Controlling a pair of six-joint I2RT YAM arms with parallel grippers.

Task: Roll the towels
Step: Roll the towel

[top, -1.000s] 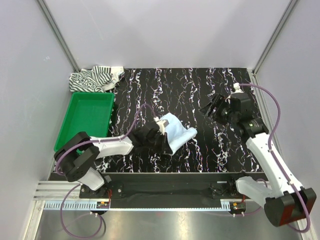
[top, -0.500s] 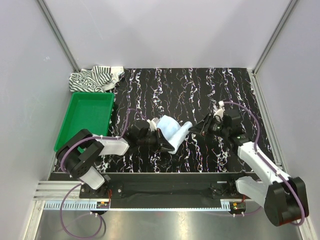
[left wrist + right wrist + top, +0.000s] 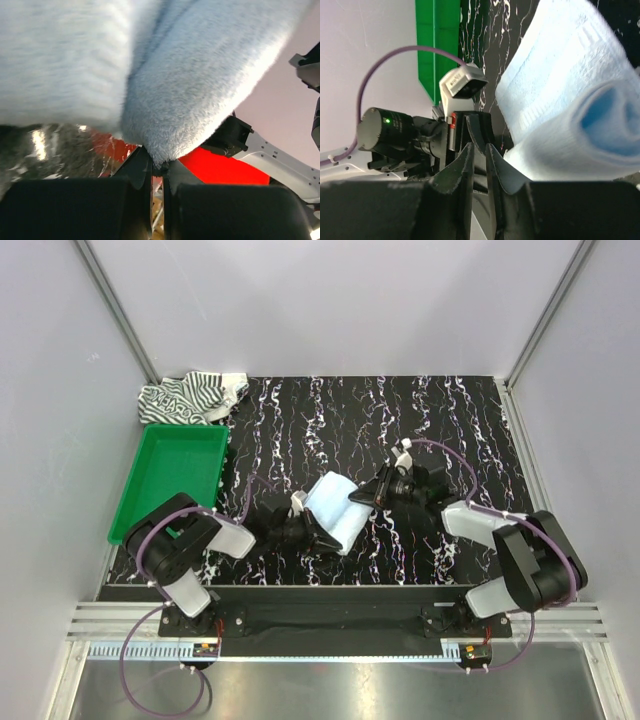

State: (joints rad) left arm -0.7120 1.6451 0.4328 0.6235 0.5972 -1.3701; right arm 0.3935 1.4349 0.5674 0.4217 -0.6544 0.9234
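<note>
The light blue towel [image 3: 335, 510] lies partly rolled at the middle of the table. My left gripper [image 3: 308, 528] is shut on its near left edge; in the left wrist view the jaws [image 3: 157, 162] pinch a fold of the blue pile [image 3: 200, 90]. My right gripper [image 3: 362, 498] sits low at the towel's right edge. Its jaws [image 3: 479, 147] stand almost together with nothing between them, and the rolled blue towel [image 3: 570, 100] lies just beside the right finger. The black-and-white striped towel [image 3: 190, 398] is bunched at the far left corner.
A green plastic tray [image 3: 175, 475] stands at the left edge, just in front of the striped towel. The black marbled tabletop [image 3: 450, 420] is walled by white panels on three sides. Both arms lie low near the front edge.
The right arm swung left and down to the blue towel's right edge, and its jaws closed from wide open. The left gripper barely moved, and the towel stayed roughly where it was.
</note>
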